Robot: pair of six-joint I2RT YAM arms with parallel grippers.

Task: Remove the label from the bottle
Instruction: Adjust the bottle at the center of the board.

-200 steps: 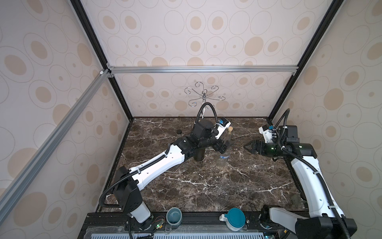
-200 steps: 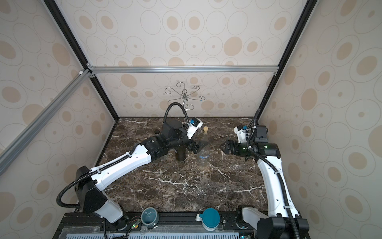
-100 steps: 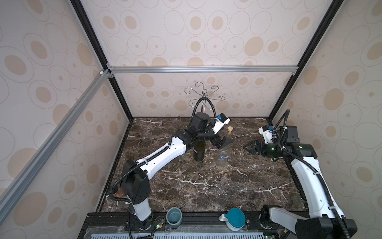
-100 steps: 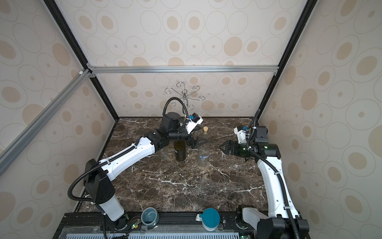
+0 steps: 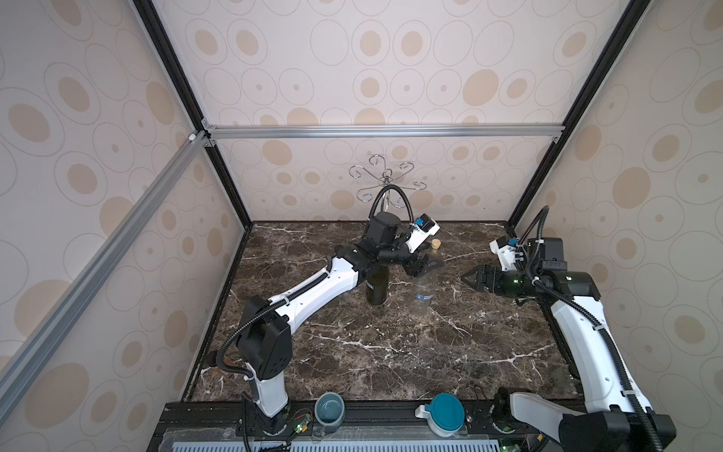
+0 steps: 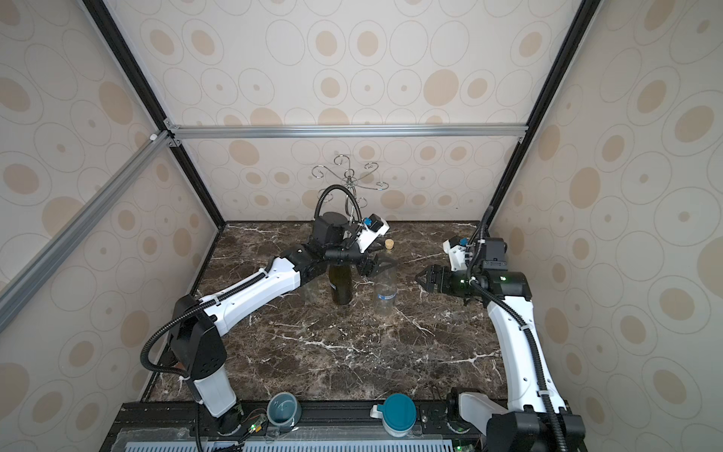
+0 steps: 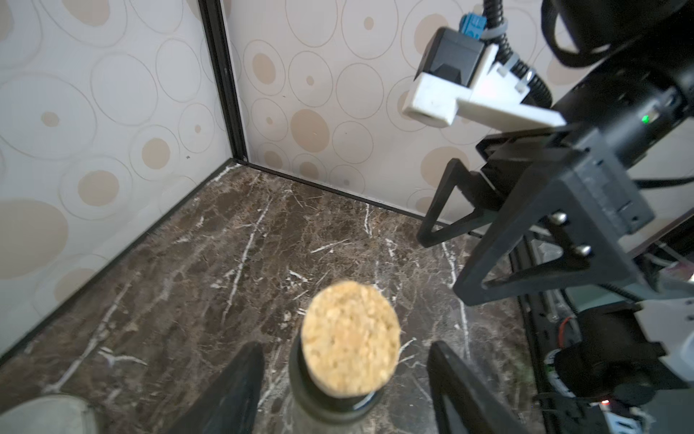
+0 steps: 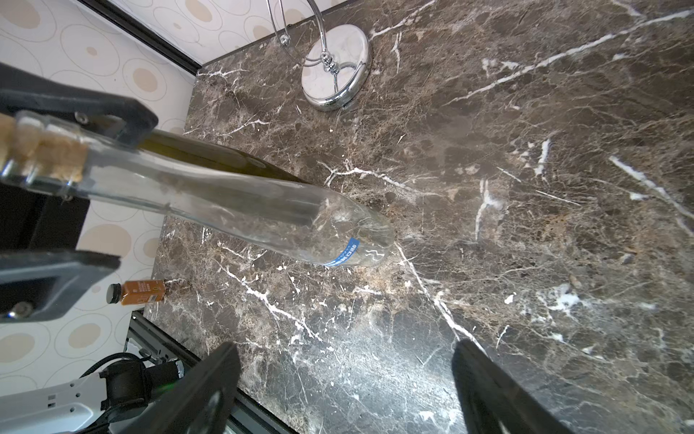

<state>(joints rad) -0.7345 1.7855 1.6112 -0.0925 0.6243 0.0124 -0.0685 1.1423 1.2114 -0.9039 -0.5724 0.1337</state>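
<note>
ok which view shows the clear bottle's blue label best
Right wrist view: the blue label sits close and unobstructed low on the clear bottle. Both top views show only a tiny blue strip; the left wrist view misses it.

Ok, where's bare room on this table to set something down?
Bare: dark marble table from the dark green glass bottle and clear corked bottle forward to its front edge. Crowded: back middle, with left gripper and chrome hook stand.
</note>
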